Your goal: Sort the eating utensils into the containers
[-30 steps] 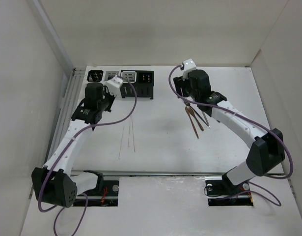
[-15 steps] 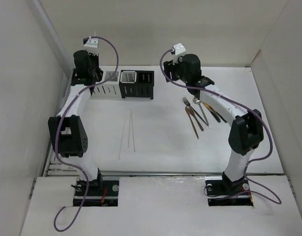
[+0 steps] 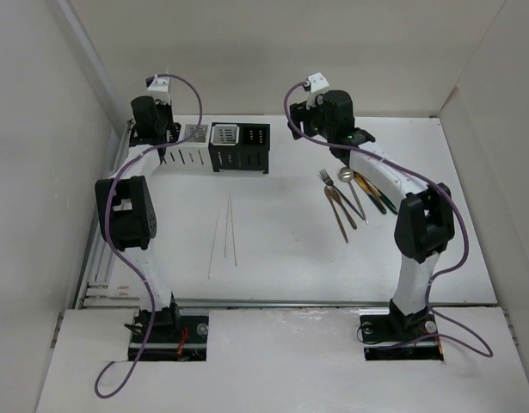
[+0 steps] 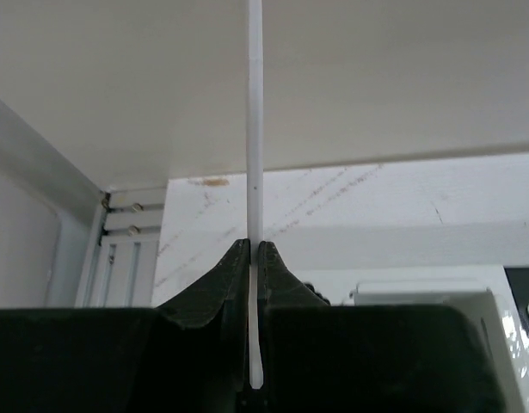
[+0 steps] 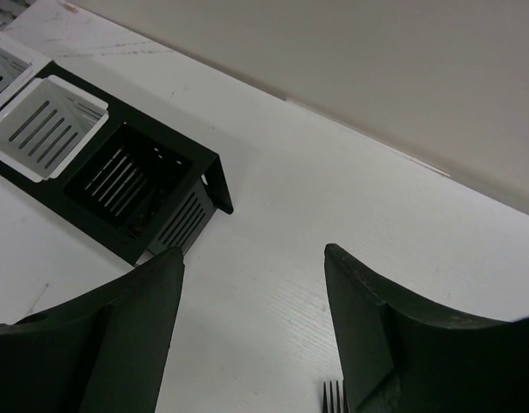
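My left gripper (image 3: pixel 158 136) is raised at the far left, above the leftmost caddy of the containers (image 3: pixel 238 160). It is shut on a thin white chopstick (image 4: pixel 255 129), which stands straight out between the fingertips (image 4: pixel 255 245). Three more chopsticks (image 3: pixel 227 228) lie on the table in the middle. Several forks, spoons and knives (image 3: pixel 350 198) lie in a bunch at the right. My right gripper (image 3: pixel 329 138) is open and empty, hovering behind that bunch (image 5: pixel 255 254). Fork tines (image 5: pixel 333 396) show at the bottom edge of the right wrist view.
The four caddies stand in a row at the back left; the right wrist view shows a white one (image 5: pixel 49 129) and a black one (image 5: pixel 131 176). Walls enclose the table at the back and both sides. A metal rail (image 3: pixel 118 185) runs along the left edge.
My left arm has swung back from in front of the caddies to the far left corner. My right gripper has drawn back from the utensil bunch toward the rear wall.
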Robot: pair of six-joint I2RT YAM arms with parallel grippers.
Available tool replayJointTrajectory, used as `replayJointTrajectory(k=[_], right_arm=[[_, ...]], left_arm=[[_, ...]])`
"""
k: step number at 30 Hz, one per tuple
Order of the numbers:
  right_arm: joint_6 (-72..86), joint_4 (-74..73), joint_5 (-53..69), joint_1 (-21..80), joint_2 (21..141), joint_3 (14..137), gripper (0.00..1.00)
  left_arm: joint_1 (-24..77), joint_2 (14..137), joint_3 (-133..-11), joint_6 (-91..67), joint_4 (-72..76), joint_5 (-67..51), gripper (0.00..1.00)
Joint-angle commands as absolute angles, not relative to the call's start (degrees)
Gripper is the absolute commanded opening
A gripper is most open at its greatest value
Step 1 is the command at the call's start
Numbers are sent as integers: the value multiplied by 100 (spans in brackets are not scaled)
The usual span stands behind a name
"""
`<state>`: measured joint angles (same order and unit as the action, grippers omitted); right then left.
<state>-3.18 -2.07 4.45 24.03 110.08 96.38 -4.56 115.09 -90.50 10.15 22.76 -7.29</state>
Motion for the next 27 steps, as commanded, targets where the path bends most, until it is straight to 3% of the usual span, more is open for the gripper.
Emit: replayJointTrajectory(k=[1,3,5,6,10,14,18,23,27], right_arm=[[-272,123,387,2373,10802,9695,72],[-272,123,334,2373,10740,9642,77],[-272,123,281,2373,10592,9580,84],[-272,123,281,2373,10591,9510,86],[-272,123,281,2373,10337,9317,92],[-272,123,106,2548,10064,9063,99],[-272,123,-193,2698,9678,8615,99],[-1,36,-518,2830,9027,7929,99],[105,-149,-703,2944,8667,7375,99]], left_arm=[[-448,11180,-8580,1072,2663,-1098,0],[-448,11022,-8271,1072,2611,-1046,5],[-501,10838,-8157,1072,2541,-1046,22],[-553,10767,-8095,1072,2444,-1046,39],[-606,10337,-8042,994,2110,-985,57],[-606,9731,-8147,871,1303,-827,60],[-150,9142,-7885,1080,-331,-939,61],[709,8229,-6157,1326,-1676,-1766,64],[1563,7867,-5303,1529,-2012,-1637,64]])
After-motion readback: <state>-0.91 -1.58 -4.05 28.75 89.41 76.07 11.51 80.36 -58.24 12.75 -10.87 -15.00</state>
